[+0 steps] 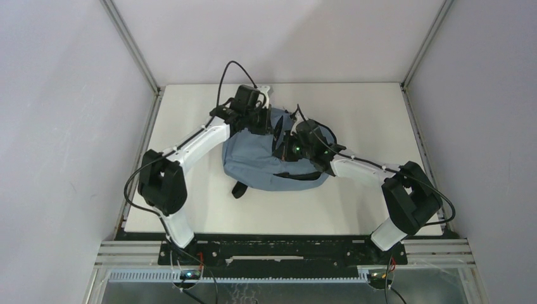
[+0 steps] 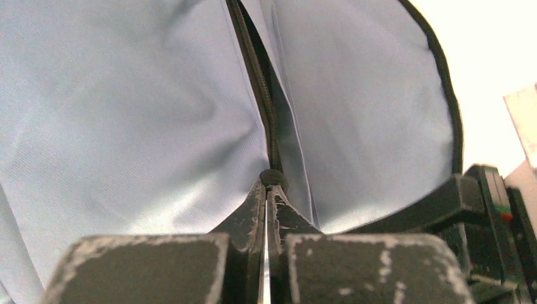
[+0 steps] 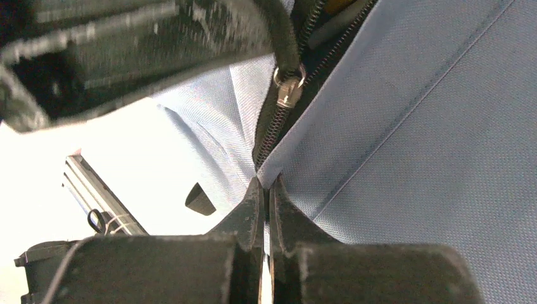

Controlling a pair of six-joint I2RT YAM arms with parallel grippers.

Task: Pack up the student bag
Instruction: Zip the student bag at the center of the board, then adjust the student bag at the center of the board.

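Note:
The grey-blue student bag (image 1: pixel 256 161) lies in the middle of the white table, and both grippers meet over its middle. My left gripper (image 1: pixel 271 125) is shut on a black zipper pull (image 2: pixel 273 178) at the end of a black zipper line (image 2: pixel 253 69); the bag's fabric (image 2: pixel 126 114) fills that view. My right gripper (image 1: pixel 290 144) is shut on a fold of the bag's fabric (image 3: pixel 269 180) beside the partly open zipper. A silver zipper slider (image 3: pixel 289 90) hangs just above it. What is inside the bag is hidden.
A black strap (image 1: pixel 239 188) trails from the bag's near edge. The white table (image 1: pixel 373 120) is walled by grey panels with metal corner posts (image 3: pixel 101 196). The left gripper's body (image 3: pixel 126 50) crowds the top of the right wrist view. The right arm (image 2: pixel 475 215) shows at the left wrist view's right edge.

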